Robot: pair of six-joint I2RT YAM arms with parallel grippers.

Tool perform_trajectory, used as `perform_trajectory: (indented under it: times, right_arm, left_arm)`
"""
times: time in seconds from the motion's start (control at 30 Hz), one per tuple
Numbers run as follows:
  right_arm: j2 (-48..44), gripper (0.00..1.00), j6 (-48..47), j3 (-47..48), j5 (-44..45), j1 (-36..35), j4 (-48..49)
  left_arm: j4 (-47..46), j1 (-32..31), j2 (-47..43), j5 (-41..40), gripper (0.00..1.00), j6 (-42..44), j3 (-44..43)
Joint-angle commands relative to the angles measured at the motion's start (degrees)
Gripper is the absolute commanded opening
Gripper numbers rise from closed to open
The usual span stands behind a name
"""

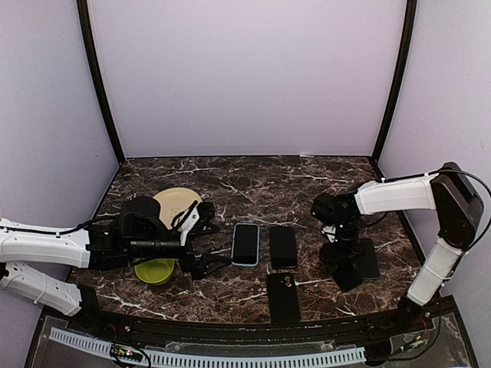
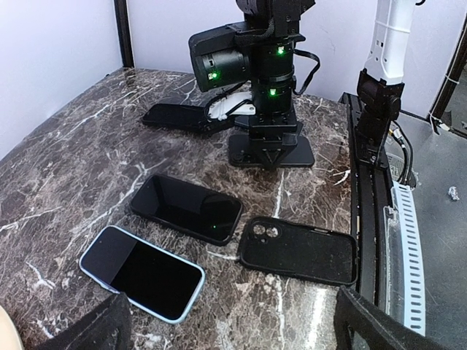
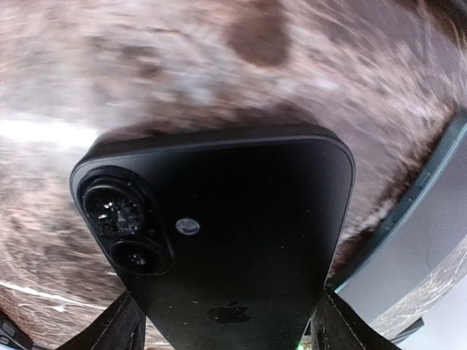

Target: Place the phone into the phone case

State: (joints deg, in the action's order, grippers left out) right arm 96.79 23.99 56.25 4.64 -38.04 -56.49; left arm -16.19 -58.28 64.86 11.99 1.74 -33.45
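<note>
**PHONE PINCHED IN R HAND; CASE LIES EMPTY**

1. Phone [image 3: 241, 219]: black, back face toward the right wrist cam, two lenses and logo visible. Located at right side of desk [image 1: 230, 180], low over the marble. Cannot tell whether it touches the surface. In that wrist view the desk behind is blurred and the phone is sharp.

2. Your R hand [image 2: 268, 152]: points straight down. Its fingers press against the phone's two long edges, pinching it.

3. Phone case [image 2: 299, 251]: black, flat on desk, open side up, camera cut-out showing, nothing inside. It sits near the front edge, apart from the phone, to its left and nearer the arm bases.

4. Second black phone [image 1: 283, 247]: bare, screen up, flat. It lies just behind the case, between the blue-cased phone [image 1: 245, 244] and your R hand.

5. Blue-cased phone: screen up, just left of the second black phone. The two lie side by side, not touching.

6. Your L hand [image 2: 232, 313]: fingers spread wide, holding nothing. It is raised well above the desk and aimed toward the blue-cased phone, near it, with no contact visible.

7. Left side of desk: cream plate [image 1: 173, 201] to the rear, green bowl [image 1: 155, 271] to the front. Your L arm lies across between them, and the bowl is partly hidden under it.
</note>
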Motion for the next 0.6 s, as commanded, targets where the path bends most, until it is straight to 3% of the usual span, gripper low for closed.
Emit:
perform_trajectory:
  times: [0.0,0.37,0.57]
  right_arm:
    - [1.84,0.46,0.45,-0.50,0.32,-3.04,5.63]
    - [-10.91,0.38,-5.79,-7.07,-19.33,-4.04,25.32]
    - [-9.90,0.37,-12.77,-8.09,-23.68,-4.11,25.80]
  left_arm:
    - [0.78,0.00,-0.14,0.19,0.99,1.15,-0.87]
    - [0.80,-0.04,3.17,0.82,0.99,0.82,-2.17]
    - [-2.29,1.42,9.03,4.16,0.99,4.79,-4.68]
